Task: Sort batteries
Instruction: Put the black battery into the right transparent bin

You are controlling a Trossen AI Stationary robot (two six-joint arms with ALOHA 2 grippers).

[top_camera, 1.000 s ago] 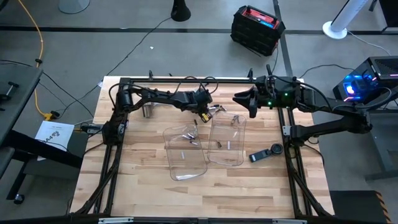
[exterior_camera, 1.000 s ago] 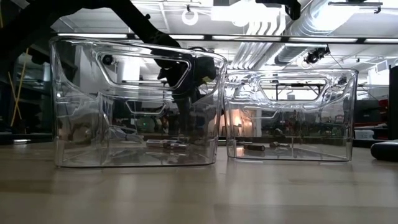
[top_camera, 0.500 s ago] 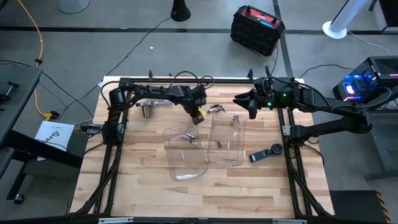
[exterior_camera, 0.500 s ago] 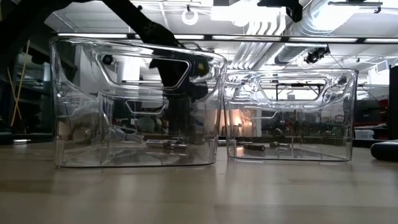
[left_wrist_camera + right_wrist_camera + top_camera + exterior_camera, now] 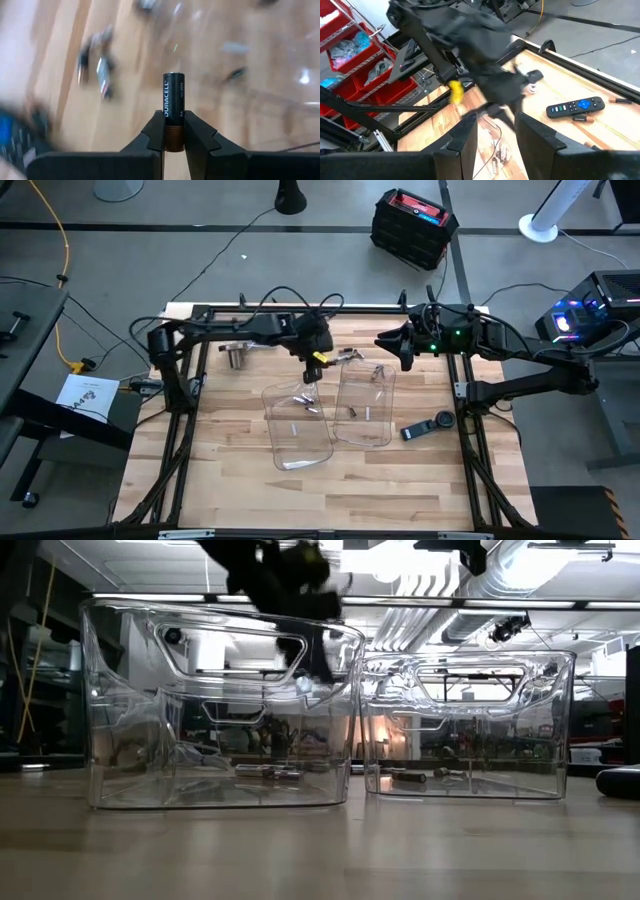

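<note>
Now the left gripper hangs over the far edge of the left tray; a second ago it sat farther toward the right tray, near the loose pile beyond the two trays. In the low view the arm has risen: earlier its dark bulk showed through the left tray's wall, and now it sits above the rim.

Left gripper: fingers pressed in on a battery, black with a copper end, standing upright between them. Grip is on the copper end; the black part sticks out clear. A second ago it was spread wider.

Right gripper: parked beyond the right tray's far edge, same spot as before. Fingers part-spread, nothing between them.

Left tray holds a few batteries on its floor; right tray holds a couple. Low view shows them lying flat: in the left tray, in the right.

Remote lies on the table just right of the right tray. Metal cup stands beyond the left tray, well to its left.
</note>
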